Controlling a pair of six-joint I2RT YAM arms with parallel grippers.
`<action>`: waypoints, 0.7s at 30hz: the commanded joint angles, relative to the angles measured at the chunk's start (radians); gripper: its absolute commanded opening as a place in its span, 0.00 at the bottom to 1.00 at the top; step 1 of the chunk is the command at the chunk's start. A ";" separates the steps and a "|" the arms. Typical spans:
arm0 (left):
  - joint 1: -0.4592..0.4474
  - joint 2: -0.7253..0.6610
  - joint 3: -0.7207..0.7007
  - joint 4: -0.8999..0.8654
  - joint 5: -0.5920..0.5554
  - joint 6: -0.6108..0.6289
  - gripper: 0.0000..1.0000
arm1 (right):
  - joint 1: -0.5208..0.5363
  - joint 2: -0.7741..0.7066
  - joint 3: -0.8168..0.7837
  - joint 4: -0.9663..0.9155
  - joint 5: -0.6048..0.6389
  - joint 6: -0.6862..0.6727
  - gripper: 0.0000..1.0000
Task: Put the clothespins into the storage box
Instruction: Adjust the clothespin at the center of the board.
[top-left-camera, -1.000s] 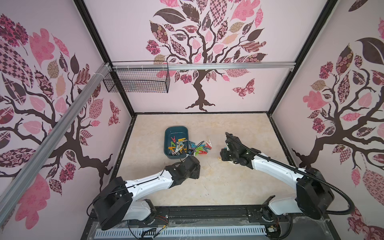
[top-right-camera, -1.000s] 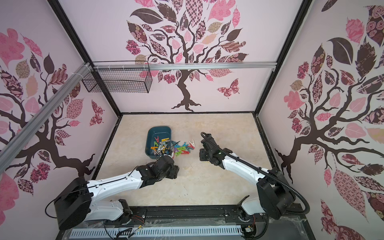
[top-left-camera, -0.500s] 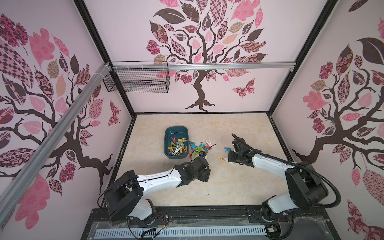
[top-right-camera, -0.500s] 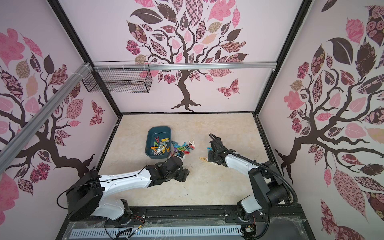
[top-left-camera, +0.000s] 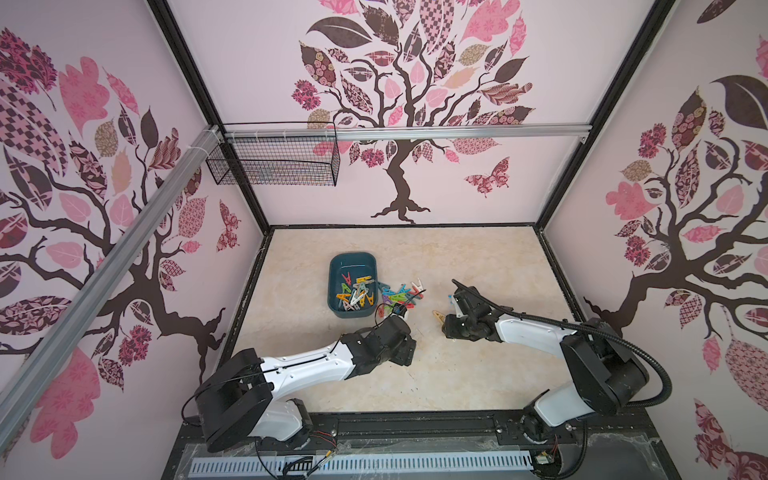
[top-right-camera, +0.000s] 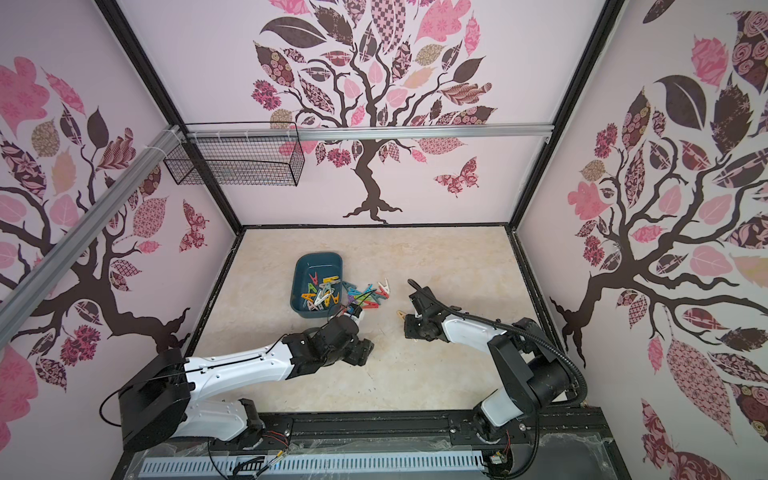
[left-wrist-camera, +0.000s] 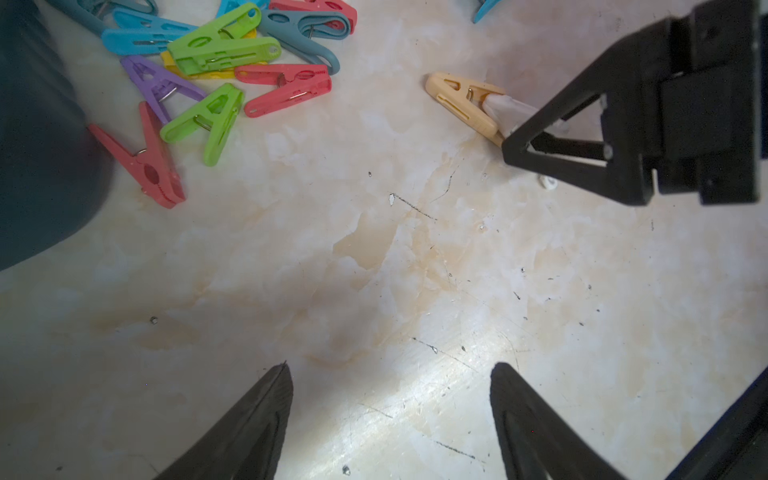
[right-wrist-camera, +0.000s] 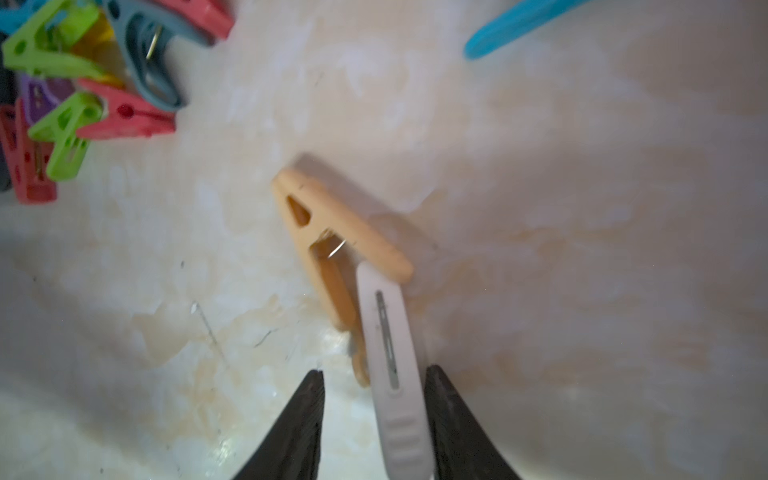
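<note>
Two strays sit around the middle of the table (top-left-camera: 469, 257), on the right-edge side of the pile (top-left-camera: 399, 293) by the storage box (top-left-camera: 353, 266): beige clothespin (right-wrist-camera: 332, 224), white clothespin (right-wrist-camera: 392, 332). The right gripper (right-wrist-camera: 374, 370) straddles the white one, jaws apart, not pinching; I'd centre it first. The left gripper (left-wrist-camera: 390, 365) gapes, empty.

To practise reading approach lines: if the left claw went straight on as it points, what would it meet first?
Probably the bare table, since the left claw tilts down at it. Beyond lies a gap between the red clothespin and the beige clothespin; depth is unclear.
</note>
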 joint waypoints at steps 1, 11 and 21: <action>-0.002 -0.026 -0.035 -0.007 -0.026 -0.003 0.79 | 0.001 -0.078 -0.012 -0.075 0.013 0.008 0.43; -0.002 -0.065 -0.062 -0.010 -0.042 -0.012 0.79 | 0.001 -0.066 0.010 -0.129 0.077 -0.050 0.38; -0.002 -0.099 -0.085 -0.021 -0.057 -0.021 0.79 | 0.001 0.004 0.051 -0.084 0.069 -0.047 0.35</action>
